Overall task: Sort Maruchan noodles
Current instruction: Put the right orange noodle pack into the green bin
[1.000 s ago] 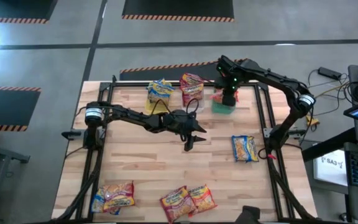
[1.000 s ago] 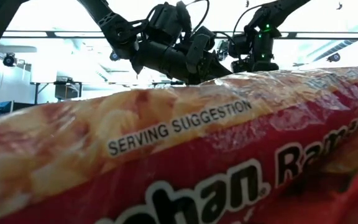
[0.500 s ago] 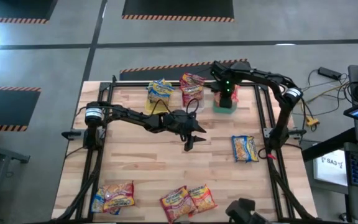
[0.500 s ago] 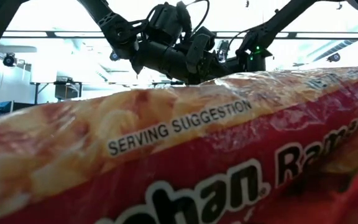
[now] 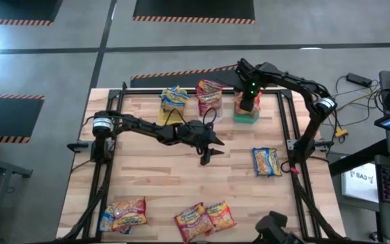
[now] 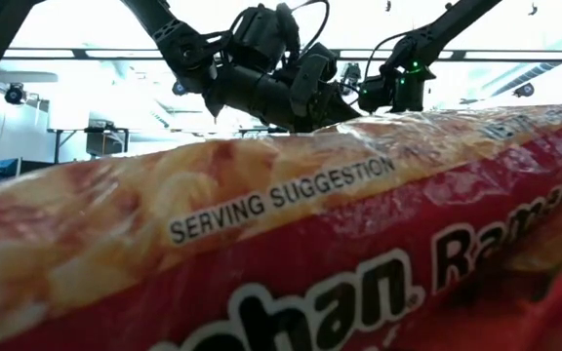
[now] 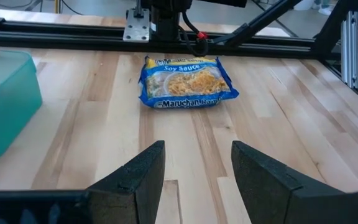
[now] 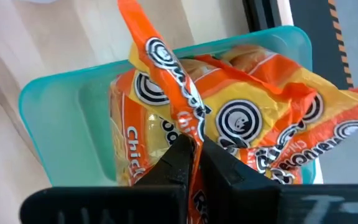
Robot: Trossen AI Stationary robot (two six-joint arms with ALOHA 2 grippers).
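Note:
My right gripper [image 8: 193,155] hangs over the green bin [image 5: 235,115] at the table's far right, shut on an orange noodle packet [image 8: 166,87]. A second orange packet [image 8: 278,118] lies in the bin [image 8: 61,106]. My left gripper [image 7: 197,163] stands open mid-table [image 5: 206,156], holding nothing. It faces a blue-and-yellow Soy Sauce packet [image 7: 185,81] that lies flat near the right edge [image 5: 267,161]. My right gripper pinches the orange packet's crimped edge [image 8: 182,127] between its two fingers, coming from above and pointing steeply down. The packet hangs below the fingers, its body down inside the green bin. Whether it rests on the packet beneath I cannot tell.
A blue-and-yellow packet [image 5: 173,100] and a red one [image 5: 208,95] lie at the far edge. Mixed packets lie front left [image 5: 122,213], and two red ones front centre [image 5: 205,218]. A red packet [image 6: 281,253] fills the low view. Bare wood lies between the groups.
My right gripper has shifted a little toward the table's far edge over the green bin and sunk slightly, rolling somewhat, still shut on the orange packet.

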